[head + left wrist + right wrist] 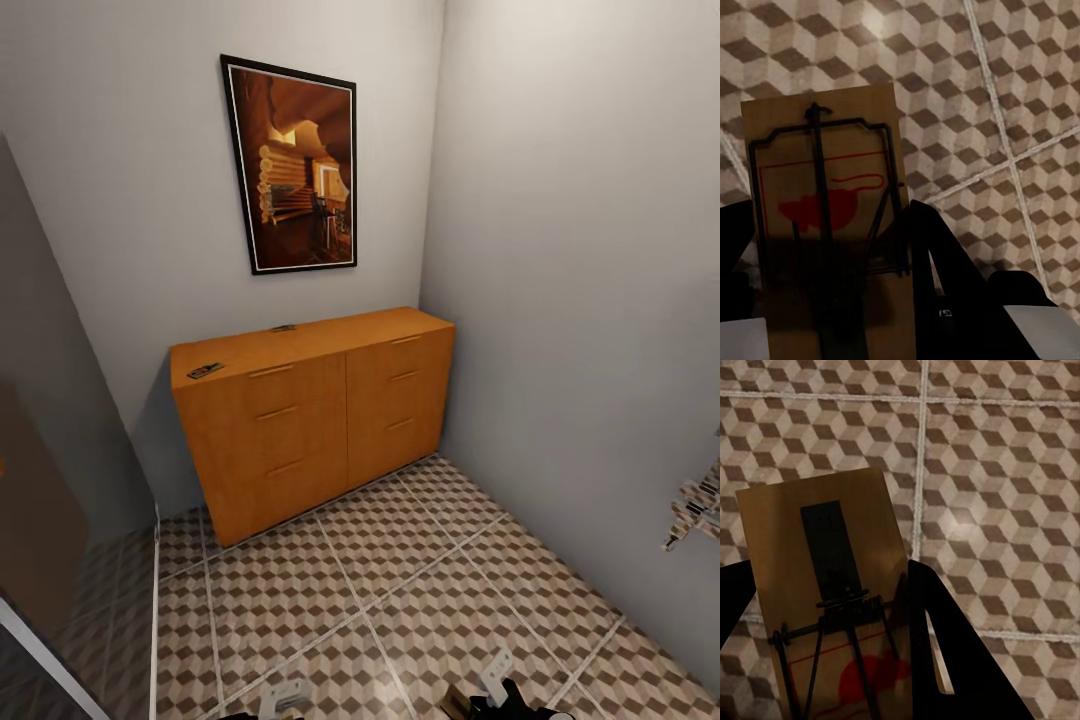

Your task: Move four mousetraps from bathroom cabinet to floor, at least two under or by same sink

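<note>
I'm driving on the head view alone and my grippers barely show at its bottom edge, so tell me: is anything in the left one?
Observer: Yes. In the left wrist view the left gripper is shut on a mousetrap, red-mouse side facing the camera.
Operator: And the right one?
Observer: The right gripper is also shut on a mousetrap; the right wrist view shows its dark plate and wire spring.
Operator: What lies below them?
Observer: Both wrist views show the bathroom floor with its cube pattern beyond the traps, which do not look set down on it.
</note>
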